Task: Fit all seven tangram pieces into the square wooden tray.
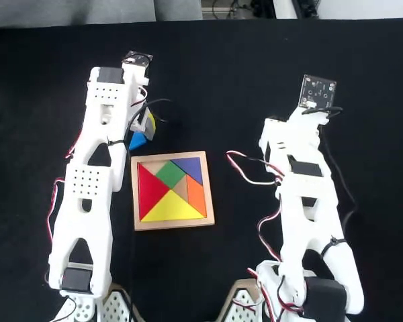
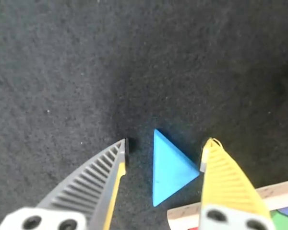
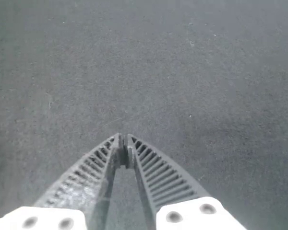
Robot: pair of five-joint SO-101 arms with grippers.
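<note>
The square wooden tray (image 1: 174,224) lies between the two arms and holds red, yellow, green, purple and orange pieces, with a small bare wooden triangle (image 1: 181,191) near its centre. A small blue triangle (image 1: 138,141) lies on the black mat just beyond the tray's far left corner. My left gripper (image 2: 165,143) is open around that blue triangle (image 2: 170,167), its grey finger (image 2: 105,177) on one side and its yellow finger (image 2: 225,177) on the other, apart from it. My right gripper (image 3: 124,143) is shut over bare mat with nothing in it.
A black mat (image 1: 255,80) covers the whole table. The tray's corner (image 2: 278,194) sits right beside the yellow finger. The right arm (image 1: 302,174) stands to the right of the tray, a white cable looping off it toward the tray.
</note>
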